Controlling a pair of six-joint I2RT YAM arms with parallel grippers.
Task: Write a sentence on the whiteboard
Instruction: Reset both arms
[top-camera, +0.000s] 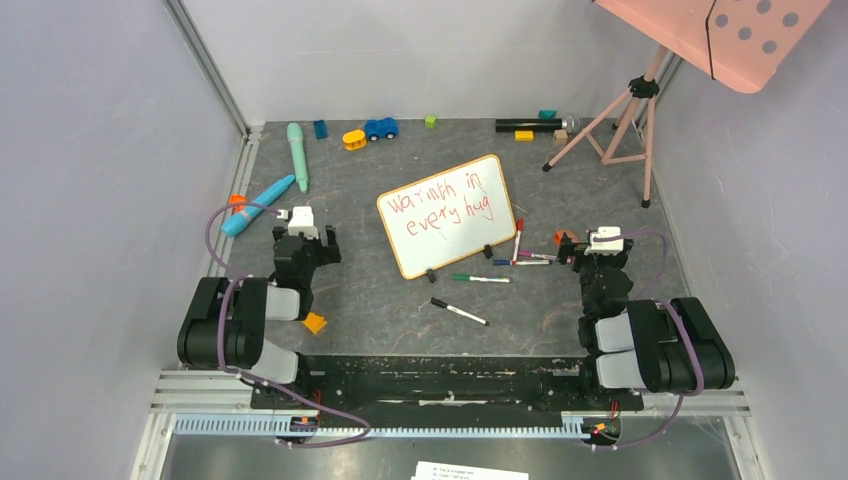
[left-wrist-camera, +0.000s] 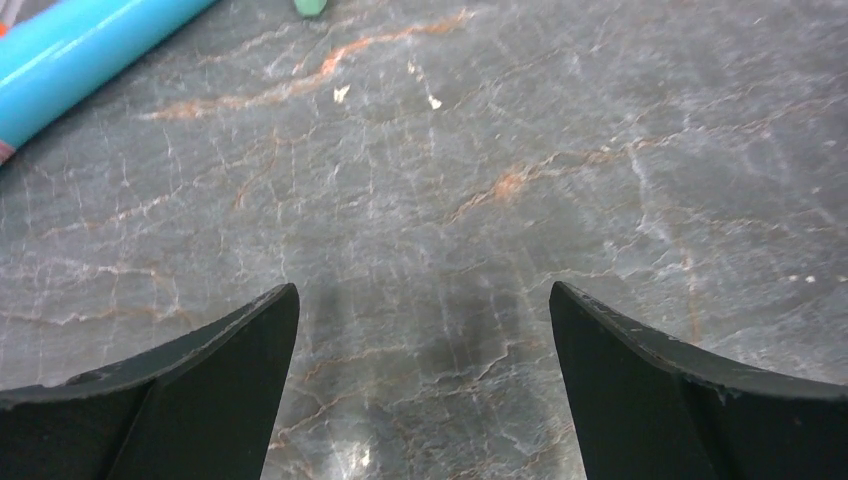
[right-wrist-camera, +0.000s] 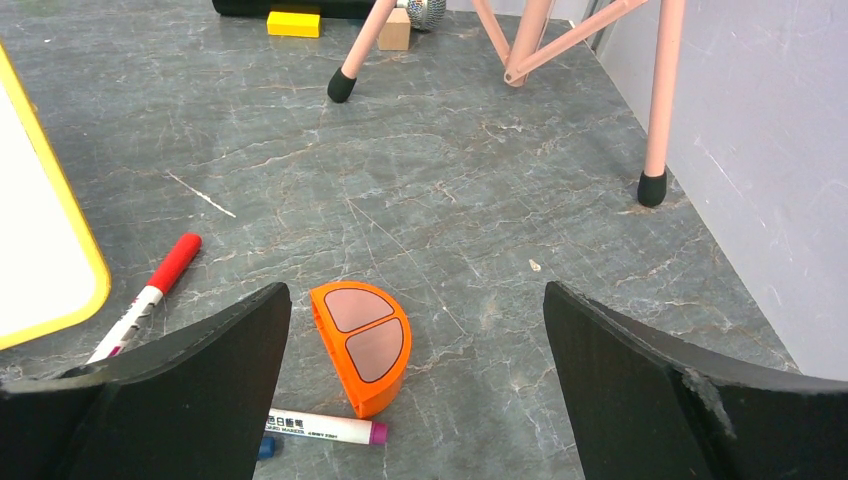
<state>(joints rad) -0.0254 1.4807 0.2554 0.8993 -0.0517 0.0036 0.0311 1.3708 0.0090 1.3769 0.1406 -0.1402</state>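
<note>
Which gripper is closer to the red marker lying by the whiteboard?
Right. The right gripper is just beside the red marker, on its right; the left gripper sits beyond the whiteboard, far on the other side.

Both arms are black with pale grey covers (top-camera: 283, 303): the left arm (top-camera: 240, 325) at lower left of the top view, the right arm (top-camera: 655, 345) at lower right. Each has rounded, drum-like joints (top-camera: 205, 335) at its thick end. A purple cable (top-camera: 208, 240) loops beside the left arm, and a second one (top-camera: 662, 252) runs along the right. Each wrist carries a small white block (top-camera: 300, 218). In the wrist views the left tool (left-wrist-camera: 424, 300) and right tool (right-wrist-camera: 417, 295) have matt black fingers (left-wrist-camera: 220, 370), broad at the root, curving to points, with scuffed grey edges.
</note>
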